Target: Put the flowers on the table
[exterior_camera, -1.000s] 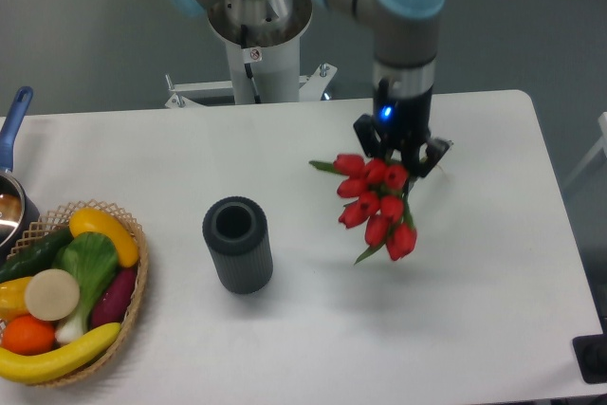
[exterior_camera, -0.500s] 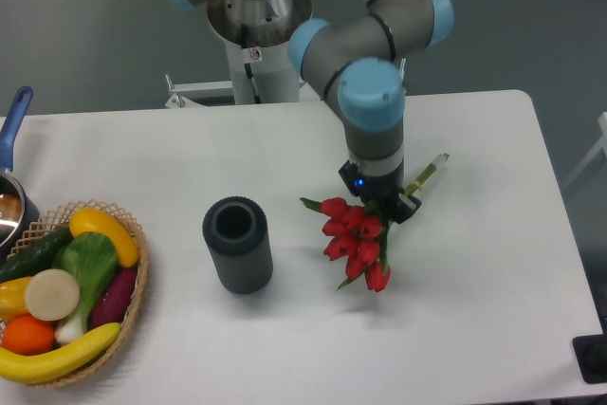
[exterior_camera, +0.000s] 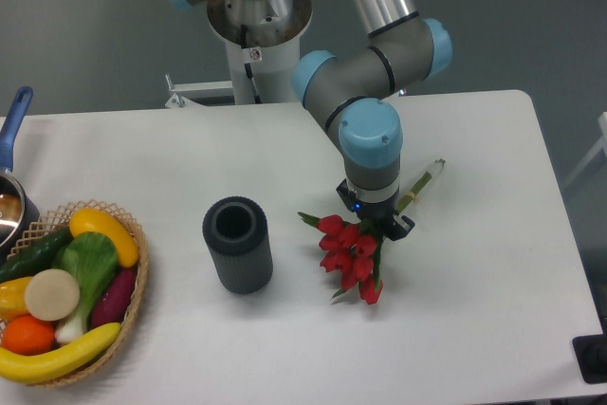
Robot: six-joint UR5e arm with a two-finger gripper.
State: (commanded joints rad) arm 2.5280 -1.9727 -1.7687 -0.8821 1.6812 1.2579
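From the fixed camera, the arm reaches down from the far side and its gripper [exterior_camera: 376,223] sits low over the table [exterior_camera: 474,282], right of centre. The fingers are clamped on the flowers [exterior_camera: 349,255], gripping the bunch just behind the red buds. The buds fan out toward the near left of the gripper, with green leaves poking out at the left and near ends. The tied stems [exterior_camera: 422,183] stick out on the far right side of the gripper, angled away toward the far right. The bunch lies low, at or very close to the tabletop; whether it actually touches cannot be told from this angle.

Left of the flowers and apart from them stands a dark ribbed cylinder [exterior_camera: 237,244], upright with its open mouth facing up. At the near left edge of the table sits a wicker basket [exterior_camera: 128,305] filled with fake fruit and vegetables [exterior_camera: 66,296]. A pot with a blue handle [exterior_camera: 13,130] shows at the left edge.
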